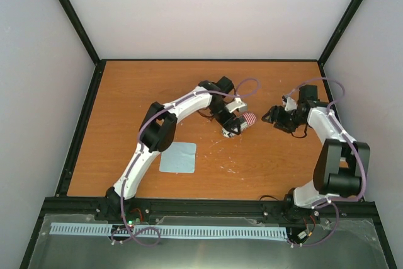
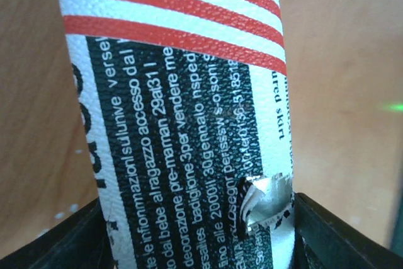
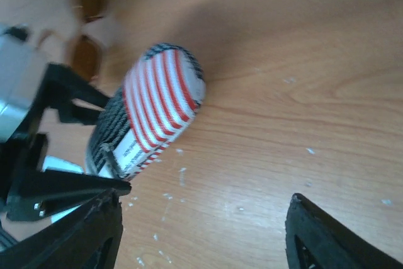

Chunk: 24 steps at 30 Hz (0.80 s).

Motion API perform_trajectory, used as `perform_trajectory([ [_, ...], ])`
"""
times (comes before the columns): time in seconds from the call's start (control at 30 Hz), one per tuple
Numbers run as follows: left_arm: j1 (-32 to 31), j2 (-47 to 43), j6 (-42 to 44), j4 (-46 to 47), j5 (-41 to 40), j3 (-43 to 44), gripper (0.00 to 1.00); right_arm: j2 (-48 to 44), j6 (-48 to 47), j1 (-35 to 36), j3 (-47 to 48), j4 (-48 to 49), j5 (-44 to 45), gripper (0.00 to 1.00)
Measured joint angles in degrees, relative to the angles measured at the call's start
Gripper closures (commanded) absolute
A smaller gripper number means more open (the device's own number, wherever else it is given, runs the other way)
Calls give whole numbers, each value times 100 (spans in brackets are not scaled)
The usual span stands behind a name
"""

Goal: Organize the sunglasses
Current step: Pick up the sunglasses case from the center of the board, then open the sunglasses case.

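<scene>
- The left gripper reaches out to the middle of the table. Its fingers are clamped on the two sides of the flag-patterned case.
- The case is gripped at its black, white-lettered end. Its red-and-white striped end points right and slightly far.
- Whether the case rests on the wood or is held just above it cannot be told.
- The right gripper hangs just right of the case without touching it, its two fingers spread wide apart above bare wood.
- The sunglasses show only in the right wrist view, as two blurred brownish lenses on the table. They lie just beside the left gripper and beyond the case.
- A light blue cloth lies flat nearer and to the left, beside the left arm and well apart from the case.
</scene>
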Motion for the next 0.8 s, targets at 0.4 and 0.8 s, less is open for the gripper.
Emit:
perform_trajectory([
  [0.4,527,-463,492,-348,3891,201,63,-1853,695,-13,-824,1937,-2138,16],
  [0.8,883,-643,295,127,5416,195,68,-2218,3429,-13,-2277,6157,-3136,15],
])
